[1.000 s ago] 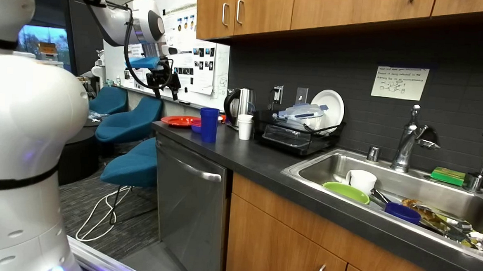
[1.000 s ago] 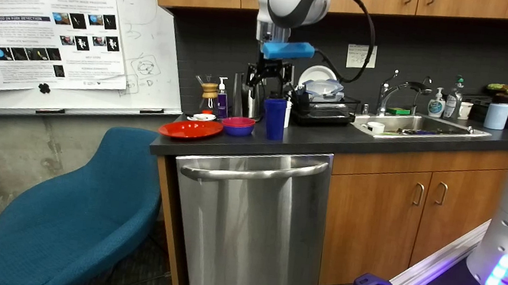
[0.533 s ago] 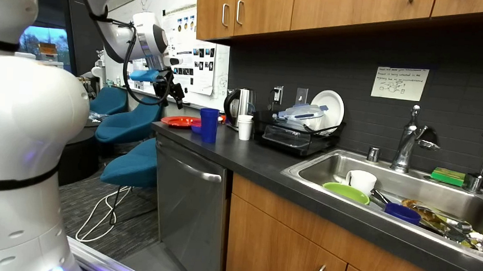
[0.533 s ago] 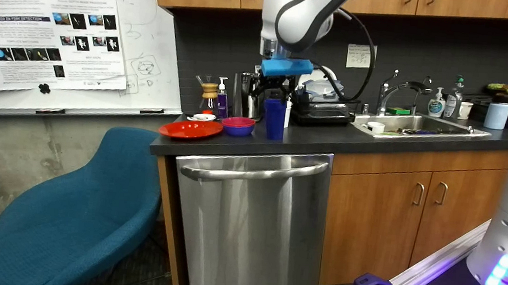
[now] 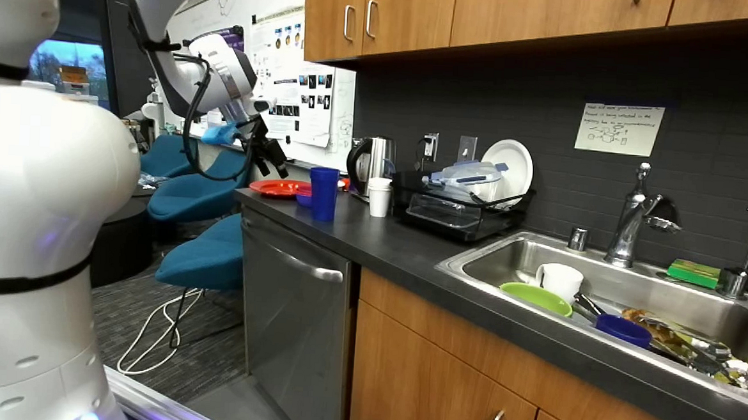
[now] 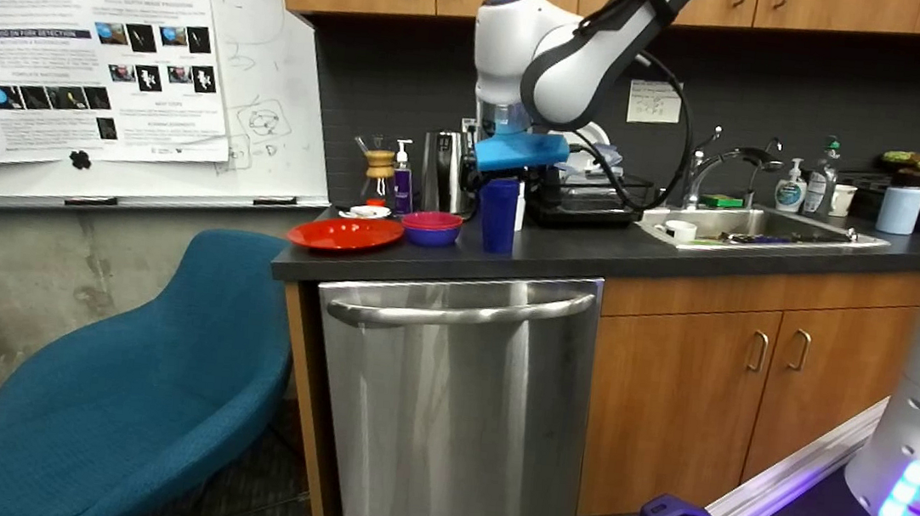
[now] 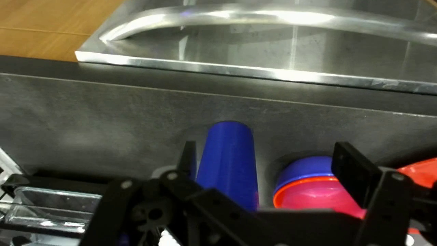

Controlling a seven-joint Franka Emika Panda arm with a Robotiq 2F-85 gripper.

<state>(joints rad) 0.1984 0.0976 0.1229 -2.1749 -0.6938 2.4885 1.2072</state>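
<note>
My gripper is open, its fingers wide apart with nothing held. A tall blue cup appears between them in the wrist view, close to the left finger; the gripper's body hides its near end. Beside it, a pink-red bowl is nested in a blue bowl, partly covered by the right finger. In an exterior view the tilted gripper hangs above counter height, apart from the upright blue cup. Behind the cup and a light-blue piece on the wrist, the fingers are mostly hidden.
A red plate lies near the counter's end, beside the bowls. Stacked white cups, a kettle and a dish rack stand behind. The sink holds dishes. A dishwasher handle juts out below the counter edge.
The gripper has come down toward the counter and tilted further, with the wrist lowering in both exterior views. The cup, bowls and plate have not moved.
</note>
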